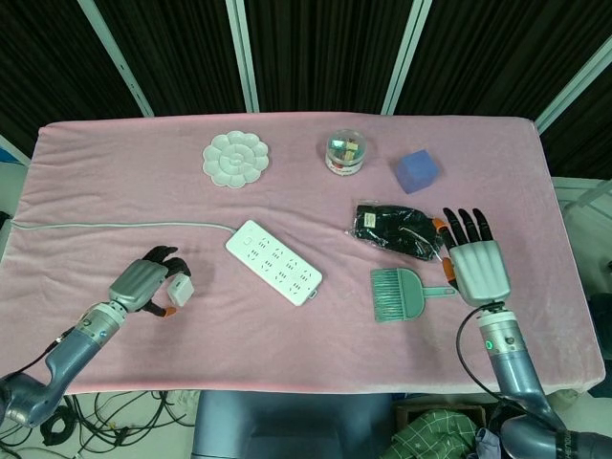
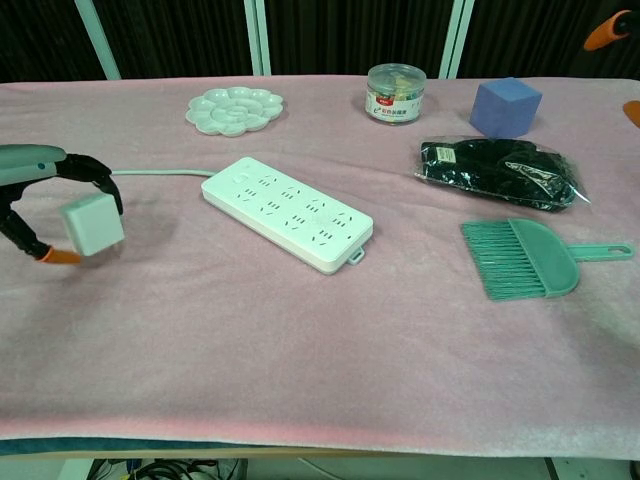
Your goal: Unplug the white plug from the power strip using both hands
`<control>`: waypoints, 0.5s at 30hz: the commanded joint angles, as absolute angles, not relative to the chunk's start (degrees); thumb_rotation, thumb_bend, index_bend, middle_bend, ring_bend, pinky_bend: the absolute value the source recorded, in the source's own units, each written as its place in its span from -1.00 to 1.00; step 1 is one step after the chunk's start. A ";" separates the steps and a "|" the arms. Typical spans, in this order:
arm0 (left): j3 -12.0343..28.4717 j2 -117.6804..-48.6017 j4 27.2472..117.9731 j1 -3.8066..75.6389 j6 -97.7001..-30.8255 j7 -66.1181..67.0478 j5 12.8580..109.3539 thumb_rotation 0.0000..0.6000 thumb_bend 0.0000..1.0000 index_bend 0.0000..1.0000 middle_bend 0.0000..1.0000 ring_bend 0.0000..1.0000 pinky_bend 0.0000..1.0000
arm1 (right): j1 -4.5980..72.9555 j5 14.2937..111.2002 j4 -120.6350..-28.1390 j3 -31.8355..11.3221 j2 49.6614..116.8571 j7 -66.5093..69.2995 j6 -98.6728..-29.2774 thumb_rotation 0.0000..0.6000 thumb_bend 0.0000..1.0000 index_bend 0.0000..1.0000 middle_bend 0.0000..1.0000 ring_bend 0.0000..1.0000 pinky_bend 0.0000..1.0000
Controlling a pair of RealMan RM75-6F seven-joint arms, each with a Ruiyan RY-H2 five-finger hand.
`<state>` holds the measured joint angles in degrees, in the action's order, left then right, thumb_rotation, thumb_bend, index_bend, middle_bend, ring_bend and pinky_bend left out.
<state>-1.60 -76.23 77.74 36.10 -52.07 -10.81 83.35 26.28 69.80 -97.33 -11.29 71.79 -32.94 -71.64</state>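
Clearly the plug [image 1: 180,290] is already out of the strip [image 1: 273,261]: it sits pinched in the left hand [image 1: 145,284], fingers curled round it, well to the left of the strip and close over the pink cloth [image 1: 287,354]. From the chest camera the plug [image 2: 91,224] looks tilted and just off the cloth, with the left hand [image 2: 35,200] wrapped over its top and an orange fingertip [image 2: 62,257] under it; whether a corner touches the cloth cannot be told. All the sockets of the strip [image 2: 287,211] show bare, and its grey cable [image 1: 115,226] runs off to the left edge

The right hand [image 1: 474,262] holds nothing, its fingers straight and spread, beside the brush [image 1: 400,292] and the black bag [image 1: 400,229], well apart from the strip. In the chest view only orange fingertips [image 2: 607,32] of that hand show at the upper right corner

Judged from this, the pulling is done and the step in hand is setting the plug down. The next move would call for lowering it to bare cloth, flat side down, then opening the fingers gently so it does not roll or catch on a fingertip

Farther back lie a palette [image 1: 235,159], a jar [image 1: 345,153] and a blue cube [image 1: 417,170]
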 commanded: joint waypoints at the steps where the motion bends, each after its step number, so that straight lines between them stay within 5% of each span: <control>1: -0.68 -73.18 81.46 36.10 -51.75 -9.49 81.45 1.00 -0.97 -0.55 -0.80 -1.00 -1.00 | 24.20 71.42 -97.57 -10.10 68.77 -30.51 -73.28 1.00 -0.47 -0.75 -0.93 -0.93 -0.85; 7: 1.20 -67.59 89.18 33.35 -56.41 -11.37 79.42 1.00 -0.97 -0.61 -0.85 -1.00 -1.00 | 20.99 73.83 -97.16 -8.86 65.96 -24.38 -76.23 1.00 -0.47 -0.77 -0.94 -0.94 -0.85; 15: -1.88 -61.44 98.52 25.57 -66.86 -2.39 80.86 1.00 -0.97 -0.67 -0.85 -1.00 -1.00 | 15.29 78.47 -95.93 -5.63 64.25 -18.78 -82.38 1.00 -0.47 -0.77 -0.94 -0.94 -0.86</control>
<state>-0.45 -63.45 95.02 29.30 -62.08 -6.44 80.24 16.62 77.30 -96.31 -6.46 64.65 -19.79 -80.90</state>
